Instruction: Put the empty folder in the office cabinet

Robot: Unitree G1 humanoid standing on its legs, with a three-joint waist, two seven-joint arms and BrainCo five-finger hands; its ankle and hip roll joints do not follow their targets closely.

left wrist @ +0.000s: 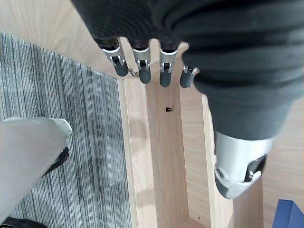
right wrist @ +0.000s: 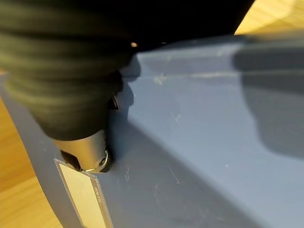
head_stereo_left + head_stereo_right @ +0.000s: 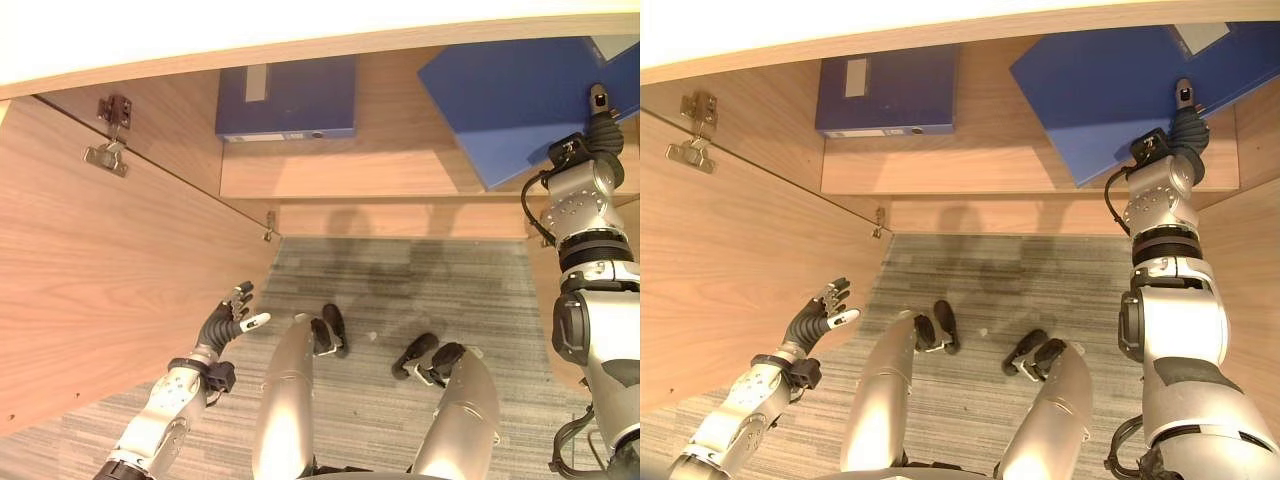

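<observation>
A: Step?
B: Placing. The blue folder (image 3: 1110, 90) is already over the cabinet shelf (image 3: 970, 165), lying flat but skewed, one corner towards the front edge. Right hand (image 3: 1185, 120) is on it near its right side.

A: Right fingers?
B: Cannot tell. In the right wrist view the thumb (image 2: 88, 154) presses the folder's top cover by the label; the rest is hidden under the cover.

A: Left hand?
B: Left hand (image 3: 228, 318) hangs low by the open cabinet door (image 3: 100, 270), fingers (image 1: 142, 64) straight and slightly spread, holding nothing.

A: Next move?
B: My guess: push the folder deeper and square it to the shelf, then let go and draw the arm out.

A: Room?
B: Plenty. A second folder (image 3: 288, 100) lies at the shelf's left, well apart, bare wood between. Watch the cabinet top edge (image 3: 300, 45) above and the right wall beside the wrist. Door is swung wide, clear of the path.
</observation>
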